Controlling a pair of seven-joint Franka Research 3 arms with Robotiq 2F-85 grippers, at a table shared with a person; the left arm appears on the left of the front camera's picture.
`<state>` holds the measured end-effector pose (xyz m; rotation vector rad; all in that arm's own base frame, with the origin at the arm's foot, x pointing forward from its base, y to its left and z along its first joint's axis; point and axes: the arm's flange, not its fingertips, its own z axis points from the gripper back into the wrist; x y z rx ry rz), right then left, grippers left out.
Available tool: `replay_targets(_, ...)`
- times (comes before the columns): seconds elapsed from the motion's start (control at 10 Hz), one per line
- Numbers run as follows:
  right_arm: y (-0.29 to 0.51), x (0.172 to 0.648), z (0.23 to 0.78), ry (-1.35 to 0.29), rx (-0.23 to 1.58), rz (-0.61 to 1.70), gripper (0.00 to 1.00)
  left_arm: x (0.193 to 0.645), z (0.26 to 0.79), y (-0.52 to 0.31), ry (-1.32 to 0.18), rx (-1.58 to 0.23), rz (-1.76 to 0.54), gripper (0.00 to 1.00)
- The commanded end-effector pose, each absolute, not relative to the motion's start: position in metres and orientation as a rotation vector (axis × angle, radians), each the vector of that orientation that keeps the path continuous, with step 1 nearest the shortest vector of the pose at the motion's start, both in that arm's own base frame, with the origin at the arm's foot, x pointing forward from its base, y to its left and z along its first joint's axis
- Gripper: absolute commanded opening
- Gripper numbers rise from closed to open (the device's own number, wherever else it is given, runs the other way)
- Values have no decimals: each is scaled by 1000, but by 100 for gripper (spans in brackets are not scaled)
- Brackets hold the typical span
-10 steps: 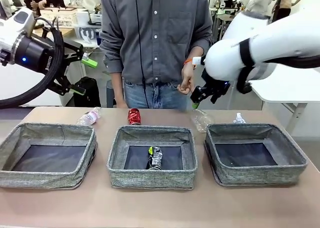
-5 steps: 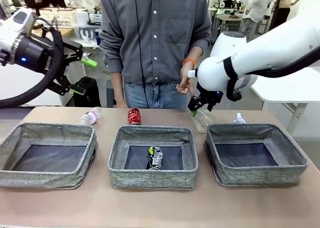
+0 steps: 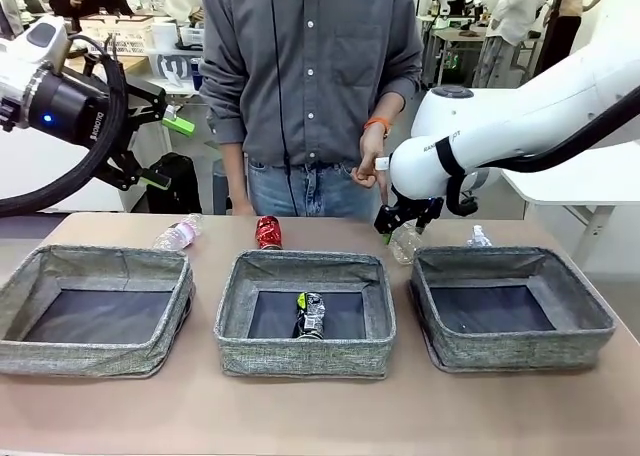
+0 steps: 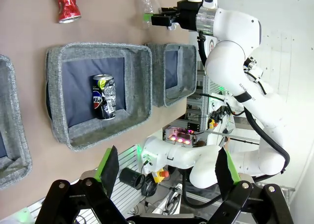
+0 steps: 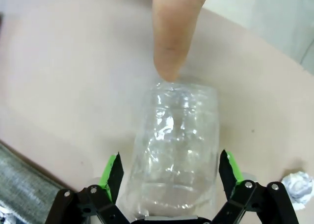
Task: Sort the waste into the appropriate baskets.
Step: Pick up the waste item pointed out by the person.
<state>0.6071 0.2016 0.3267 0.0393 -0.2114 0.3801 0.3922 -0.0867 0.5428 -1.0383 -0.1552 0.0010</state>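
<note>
Only dark can (image 3: 310,316) binned, in middle basket (image 3: 305,356). Red can (image 3: 268,233), pink-labelled bottle (image 3: 178,234), paper wad (image 5: 298,183) loose on table (image 3: 320,416). Right gripper (image 5: 170,165) wide open astride clear bottle (image 5: 171,135), ungripped; left gripper (image 4: 167,162) wide open, raised

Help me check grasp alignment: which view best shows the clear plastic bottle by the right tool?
Right wrist view: the clear crumpled plastic bottle sits large inside the open right tool. The front view shows it small below the tool; the left wrist view, tiny and distant.
</note>
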Motion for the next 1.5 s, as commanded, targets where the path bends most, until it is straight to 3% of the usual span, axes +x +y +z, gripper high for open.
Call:
replay_targets(0.0,208,611,324,-224,22,348,100,391,545,-85,-153,-1035,-10,100)
replay_targets(0.3,208,612,320,-200,27,342,100,391,545,-85,-153,-1035,-10,100)
replay_targets(0.4,207,612,320,-196,6,321,80,391,545,-85,-153,-1035,-10,100)
replay_targets(0.5,206,612,319,-190,-6,322,80,391,545,-85,-153,-1035,-10,100)
replay_targets(0.6,206,612,319,-192,-7,323,60,391,545,-85,-153,-1035,-10,100)
replay_targets(0.7,206,613,319,-193,-13,324,78,391,545,-85,-153,-1035,-10,100)
replay_targets(0.8,206,612,320,-194,-17,326,40,391,545,-85,-153,-1035,-10,100)
replay_targets(0.9,204,612,320,-195,-14,324,58,391,545,-85,-153,-1035,-10,100)
replay_targets(1.4,200,612,324,-206,-4,309,58,391,545,-85,-153,-1035,-10,100)
